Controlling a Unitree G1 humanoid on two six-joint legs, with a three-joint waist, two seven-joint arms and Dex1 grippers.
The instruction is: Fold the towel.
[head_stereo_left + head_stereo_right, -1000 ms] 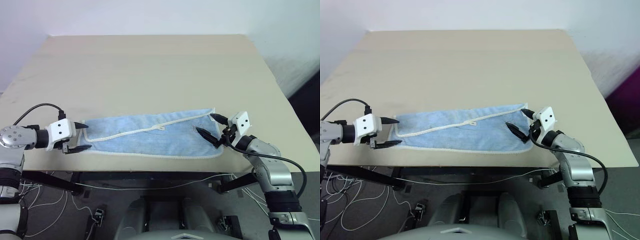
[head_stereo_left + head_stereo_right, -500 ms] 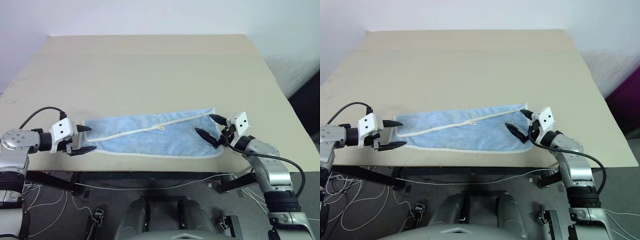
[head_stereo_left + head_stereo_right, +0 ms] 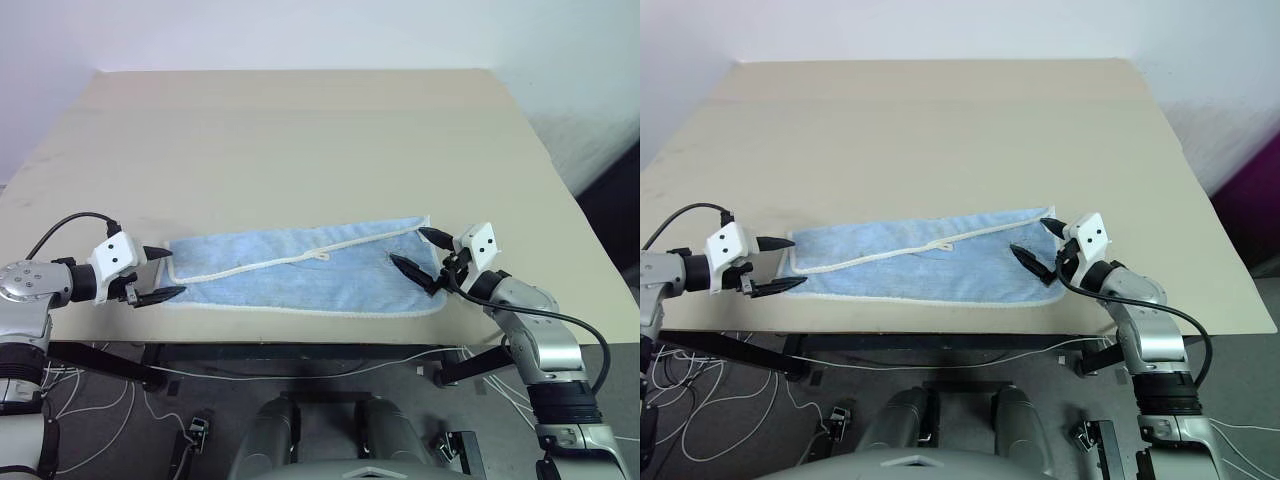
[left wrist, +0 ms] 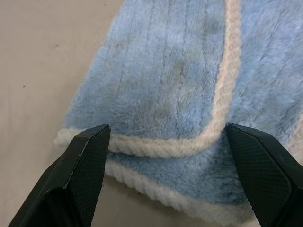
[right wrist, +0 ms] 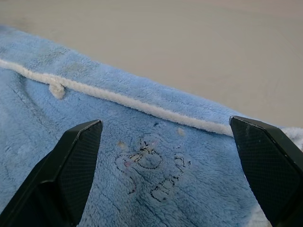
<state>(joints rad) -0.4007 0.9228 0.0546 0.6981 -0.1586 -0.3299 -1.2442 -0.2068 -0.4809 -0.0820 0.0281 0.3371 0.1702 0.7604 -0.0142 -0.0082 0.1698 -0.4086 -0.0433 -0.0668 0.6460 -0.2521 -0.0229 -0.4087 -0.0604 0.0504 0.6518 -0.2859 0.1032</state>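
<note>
Beige laminate covers the worktop (image 3: 300, 130), which takes up most of the head views. Near its front edge, toward six o'clock, the towel (image 3: 300, 275) lies flat as a long, narrow light-blue strip running from nine o'clock to three o'clock. It is folded over on itself, so that a whitish piped edge (image 3: 290, 257) crosses its top layer on a slant, with a small knot or loop of piping about halfway along. The left hand (image 3: 160, 275) sits at the towel's nine o'clock end, its two black fingers spread apart and holding nothing; the left wrist view shows the doubled, piped corner of the towel lying between the fingertips, though whether they touch the cloth cannot be told. The right hand (image 3: 420, 260) sits at the three o'clock end, fingers likewise wide and released, reaching in over the cloth there. Between its fingers, the right wrist view shows the piped edge and a small dark embroidered mark (image 5: 151, 170) stitched into the terry pile.
</note>
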